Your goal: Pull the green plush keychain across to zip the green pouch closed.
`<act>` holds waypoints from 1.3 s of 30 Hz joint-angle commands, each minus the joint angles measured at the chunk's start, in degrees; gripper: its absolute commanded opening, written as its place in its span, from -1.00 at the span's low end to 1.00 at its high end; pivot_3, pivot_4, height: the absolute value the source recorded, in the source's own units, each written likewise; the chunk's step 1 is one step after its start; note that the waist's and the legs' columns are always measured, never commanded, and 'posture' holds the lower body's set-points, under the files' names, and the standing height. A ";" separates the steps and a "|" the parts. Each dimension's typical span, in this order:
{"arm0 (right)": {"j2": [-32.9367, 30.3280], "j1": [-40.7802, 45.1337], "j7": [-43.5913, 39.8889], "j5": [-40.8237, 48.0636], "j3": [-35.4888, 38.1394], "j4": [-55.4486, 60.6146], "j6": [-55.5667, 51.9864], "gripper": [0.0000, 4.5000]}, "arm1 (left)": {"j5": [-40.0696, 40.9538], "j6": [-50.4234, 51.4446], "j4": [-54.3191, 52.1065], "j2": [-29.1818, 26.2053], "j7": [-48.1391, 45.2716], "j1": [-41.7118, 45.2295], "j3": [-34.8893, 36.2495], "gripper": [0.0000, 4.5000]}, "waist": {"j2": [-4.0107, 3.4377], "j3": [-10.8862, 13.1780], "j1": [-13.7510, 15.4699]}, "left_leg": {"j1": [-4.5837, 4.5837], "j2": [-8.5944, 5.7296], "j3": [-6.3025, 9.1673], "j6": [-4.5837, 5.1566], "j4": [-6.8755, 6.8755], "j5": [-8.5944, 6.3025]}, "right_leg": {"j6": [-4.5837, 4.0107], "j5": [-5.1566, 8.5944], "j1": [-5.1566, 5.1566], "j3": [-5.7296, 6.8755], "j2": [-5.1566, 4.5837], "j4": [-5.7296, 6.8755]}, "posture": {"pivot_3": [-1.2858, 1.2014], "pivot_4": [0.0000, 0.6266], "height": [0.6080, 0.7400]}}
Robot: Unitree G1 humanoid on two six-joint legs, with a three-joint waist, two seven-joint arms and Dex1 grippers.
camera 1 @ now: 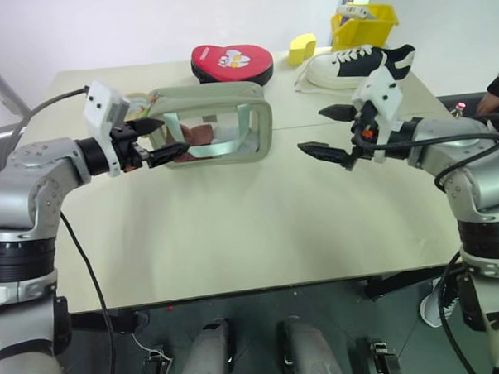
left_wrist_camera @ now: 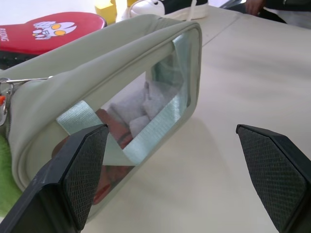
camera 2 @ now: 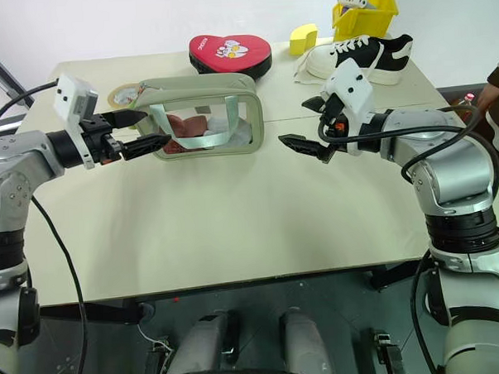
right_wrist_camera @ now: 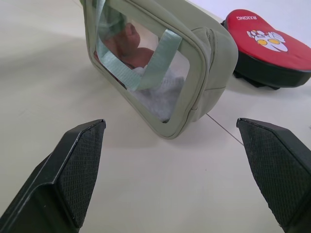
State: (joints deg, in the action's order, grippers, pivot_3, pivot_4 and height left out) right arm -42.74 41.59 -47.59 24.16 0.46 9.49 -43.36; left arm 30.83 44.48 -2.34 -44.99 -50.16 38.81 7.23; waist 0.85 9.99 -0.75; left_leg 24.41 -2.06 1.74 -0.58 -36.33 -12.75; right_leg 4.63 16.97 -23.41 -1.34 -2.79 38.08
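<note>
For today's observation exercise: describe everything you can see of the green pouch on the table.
The green pouch is a pale sage, soft-looking rectangular bag with rounded corners. It stands on its long edge on the table, its clear window crossed by grey-green straps, with reddish and white contents inside. The open left gripper is at its left end; the open right gripper is apart.

Pale beige table. Green pouch stands on it mid-table, clear window facing the robot. Behind the pouch: red heart-shaped case. Right of that case: small yellow block, then black-and-white sneaker, with a yellow bin behind the sneaker. Tape roll just behind the pouch's left end.
</note>
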 commanded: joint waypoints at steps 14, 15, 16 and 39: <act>0.69 2.33 -0.77 -0.58 0.01 -0.04 3.41 1.00 | 2.95 1.39 -6.11 0.68 4.67 -0.48 4.11 0.98 | 0.00 0.00 -0.01 | 0.00 0.00 0.00 0.00 -0.02 0.00 | 0.00 0.00 0.00 0.00 0.00 0.02 | 0.03 -0.52 1.00; 1.00 2.57 -0.52 -1.01 -0.14 -0.65 3.94 1.00 | 3.32 1.81 -7.24 0.83 5.14 -1.18 4.30 0.98 | 0.00 0.00 -0.02 | 0.00 0.00 0.00 0.00 -0.03 0.00 | 0.00 0.00 0.00 0.00 0.00 0.02 | 0.03 -0.52 1.00; 1.37 2.90 -0.34 -1.29 -0.28 -1.24 4.28 1.00 | 3.53 2.00 -8.33 0.88 5.50 -2.11 4.51 0.98 | 0.00 0.00 -0.13 | 0.00 0.00 0.00 0.00 -0.04 0.00 | 0.00 0.00 0.01 0.00 0.00 0.02 | 0.03 -0.52 1.00; 23.73 38.83 -4.46 -23.81 -15.62 -62.84 42.69 1.00 | 16.86 11.01 -22.05 1.91 17.78 -16.38 20.10 0.98 | 0.02 -0.01 -0.16 | -0.04 -0.02 -0.01 -0.09 -0.03 0.03 | -0.01 -0.01 -0.02 0.03 0.03 0.11 | 0.03 -0.52 1.00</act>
State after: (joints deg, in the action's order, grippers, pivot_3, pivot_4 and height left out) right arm -19.37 78.19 -51.69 2.25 -15.30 -48.70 -4.69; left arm 46.69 55.86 -22.69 -42.76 -33.21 22.07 25.72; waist 0.87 9.98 -0.91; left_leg 24.37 -2.10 1.74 -0.67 -36.36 -12.72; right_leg 4.62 16.96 -23.41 -1.31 -2.77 38.17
